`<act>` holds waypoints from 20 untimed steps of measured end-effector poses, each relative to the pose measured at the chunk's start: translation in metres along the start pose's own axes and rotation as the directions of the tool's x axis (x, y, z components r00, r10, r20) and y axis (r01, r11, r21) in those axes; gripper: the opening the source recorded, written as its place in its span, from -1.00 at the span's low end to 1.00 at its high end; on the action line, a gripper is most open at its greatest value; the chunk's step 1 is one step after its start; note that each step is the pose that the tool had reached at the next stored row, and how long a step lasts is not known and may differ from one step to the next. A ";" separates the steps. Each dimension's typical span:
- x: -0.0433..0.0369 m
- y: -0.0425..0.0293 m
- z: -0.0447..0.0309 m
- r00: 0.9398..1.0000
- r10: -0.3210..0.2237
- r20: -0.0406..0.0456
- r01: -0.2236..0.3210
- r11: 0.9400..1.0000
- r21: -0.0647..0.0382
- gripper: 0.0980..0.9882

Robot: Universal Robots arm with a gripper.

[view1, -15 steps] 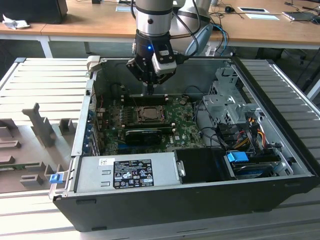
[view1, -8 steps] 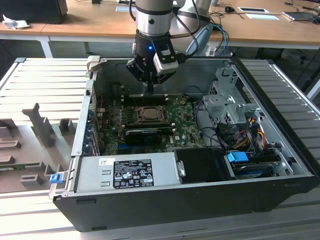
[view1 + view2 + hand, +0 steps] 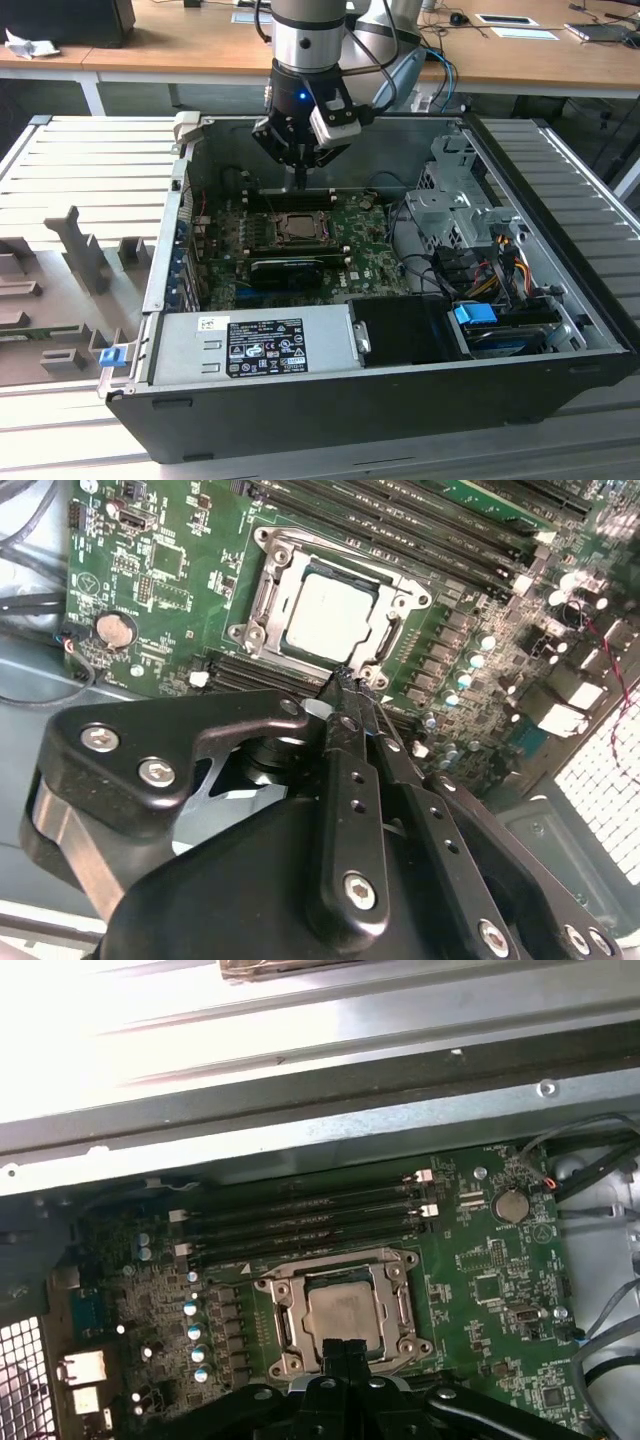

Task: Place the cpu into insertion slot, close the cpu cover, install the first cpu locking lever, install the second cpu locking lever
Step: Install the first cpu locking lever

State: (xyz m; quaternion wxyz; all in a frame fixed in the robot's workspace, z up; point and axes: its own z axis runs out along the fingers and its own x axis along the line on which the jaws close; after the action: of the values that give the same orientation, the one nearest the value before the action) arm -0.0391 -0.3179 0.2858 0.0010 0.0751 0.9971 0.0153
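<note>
cpu [image 3: 330,615] in socket [image 3: 260,595], tool [image 3: 352,683] just above, tips together

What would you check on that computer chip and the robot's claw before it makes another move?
1. cpu seated in the socket: ok. It lies flat and square inside the frame in both wrist views.
2. cpu cover down over the chip: ok. The frame lies flat around it.
3. Locking levers latched: cannot tell. Their ends are not clear enough to judge.
4. gripper empty: ok. Its fingers are together with nothing between them.
5. Gripper position: ok. It sits over the socket.
6. Gripper touching the motherboard or socket: cannot tell.
</note>
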 end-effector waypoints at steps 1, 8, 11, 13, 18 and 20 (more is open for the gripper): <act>0.0000 0.0000 0.0000 1.000 -0.012 0.000 0.012 1.000 0.000 -0.98; 0.0000 -0.0001 0.0001 0.997 -0.072 -0.002 0.072 0.997 0.000 -0.98; 0.0000 -0.0001 0.0000 0.995 -0.102 -0.003 0.102 0.995 0.000 -0.98; 0.0000 -0.0001 0.0000 0.992 -0.128 -0.004 0.128 0.992 0.000 -0.98; 0.0002 -0.0003 0.0001 0.975 -0.222 -0.007 0.222 0.975 -0.001 -0.98; 0.0017 -0.0010 0.0001 0.973 -0.229 -0.006 0.229 0.974 -0.001 -0.98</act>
State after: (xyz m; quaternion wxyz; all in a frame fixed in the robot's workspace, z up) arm -0.0409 -0.3186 0.2857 -0.0002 -0.0402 0.9991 0.0155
